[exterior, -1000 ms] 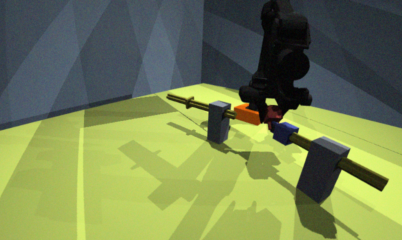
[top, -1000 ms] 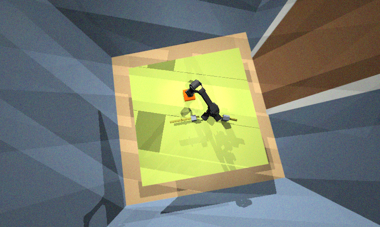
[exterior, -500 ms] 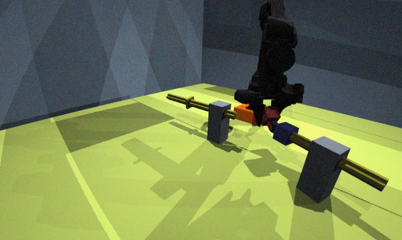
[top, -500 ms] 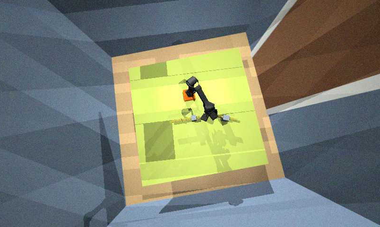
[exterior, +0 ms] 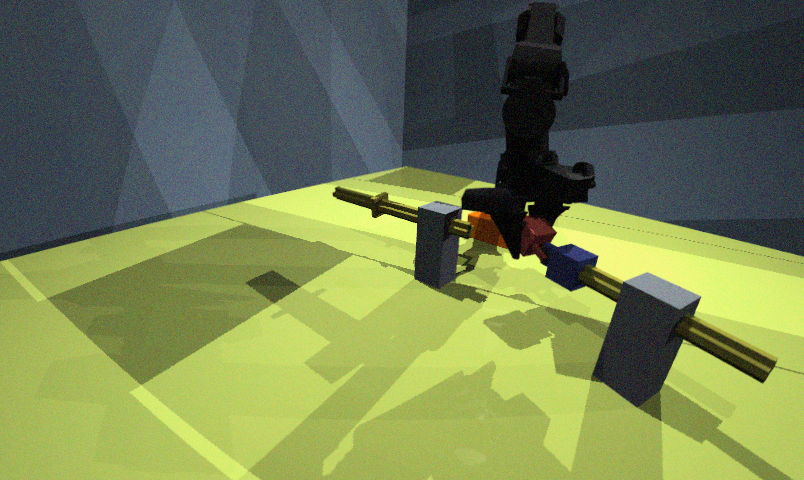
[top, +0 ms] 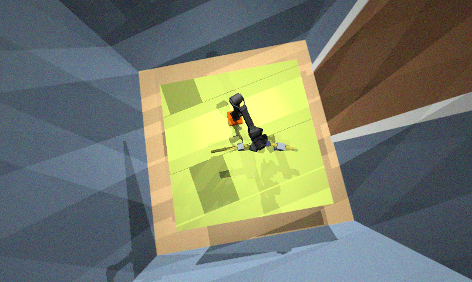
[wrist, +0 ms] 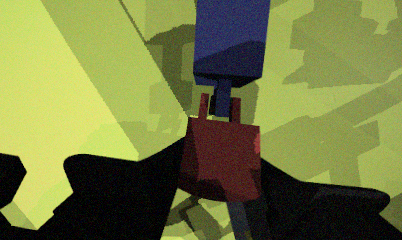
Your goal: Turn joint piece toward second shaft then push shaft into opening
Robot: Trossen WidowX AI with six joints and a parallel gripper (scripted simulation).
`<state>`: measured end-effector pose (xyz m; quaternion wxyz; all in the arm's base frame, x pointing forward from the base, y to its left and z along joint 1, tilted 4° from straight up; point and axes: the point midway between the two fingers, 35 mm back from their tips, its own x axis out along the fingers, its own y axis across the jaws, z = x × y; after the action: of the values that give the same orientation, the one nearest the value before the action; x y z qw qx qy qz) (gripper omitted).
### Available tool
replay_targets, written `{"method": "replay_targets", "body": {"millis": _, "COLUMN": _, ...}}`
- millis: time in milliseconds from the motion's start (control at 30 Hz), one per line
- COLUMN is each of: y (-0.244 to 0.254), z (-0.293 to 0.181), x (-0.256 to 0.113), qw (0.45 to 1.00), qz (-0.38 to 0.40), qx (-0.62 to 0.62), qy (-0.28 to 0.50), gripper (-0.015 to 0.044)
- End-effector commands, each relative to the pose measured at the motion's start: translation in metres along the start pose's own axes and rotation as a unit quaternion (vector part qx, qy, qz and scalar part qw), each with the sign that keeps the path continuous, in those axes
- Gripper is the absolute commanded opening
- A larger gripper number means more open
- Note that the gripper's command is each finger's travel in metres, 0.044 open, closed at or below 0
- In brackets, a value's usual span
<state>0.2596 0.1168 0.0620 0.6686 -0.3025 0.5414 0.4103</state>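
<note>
My gripper (top: 258, 145) (exterior: 534, 234) (wrist: 210, 142) is shut on the dark red joint piece (exterior: 539, 231) (wrist: 224, 155). The blue hinge part (top: 267, 143) (exterior: 569, 267) (wrist: 231, 35) joins it to the first brass shaft (top: 290, 148) (exterior: 729, 347), which runs through the nearer grey block (top: 280, 146) (exterior: 643, 339) in the exterior view. In the wrist view the red piece lies nearly in line with the blue part. The second brass shaft (top: 231, 148) (exterior: 352, 196) passes through the other grey block (top: 240, 146) (exterior: 435, 243). Its near end stands apart from the joint piece. The opening's face is hidden.
The orange base (top: 230, 121) (exterior: 482, 228) of the arm stands behind the shafts. A square brass collar (exterior: 380, 204) sits on the second shaft, beyond its block. The green mat (top: 283, 188) lies on a wooden table (top: 336, 205). Hard shadows cross the mat.
</note>
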Motion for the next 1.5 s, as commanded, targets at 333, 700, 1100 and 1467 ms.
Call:
{"method": "replay_targets", "body": {"millis": 333, "y": -0.0014, "z": -0.0005, "x": 0.001, "qw": 1.0, "qz": 0.004, "qx": -0.017, "qy": -0.015, "gripper": 0.0}}
{"method": "replay_targets", "body": {"millis": 700, "y": -0.0014, "z": -0.0007, "x": 0.0012, "qw": 1.0, "qz": 0.005, "qx": -0.017, "qy": -0.015, "gripper": 0.0}}
{"method": "replay_targets", "body": {"millis": 1100, "y": -0.0014, "z": -0.0007, "x": 0.0012, "qw": 1.0, "qz": 0.005, "qx": -0.017, "qy": -0.015, "gripper": 0.0}}
{"method": "replay_targets", "body": {"millis": 1467, "y": -0.0014, "z": -0.0007, "x": 0.0012, "qw": 1.0, "qz": 0.005, "qx": -0.017, "qy": -0.015, "gripper": 0.0}}
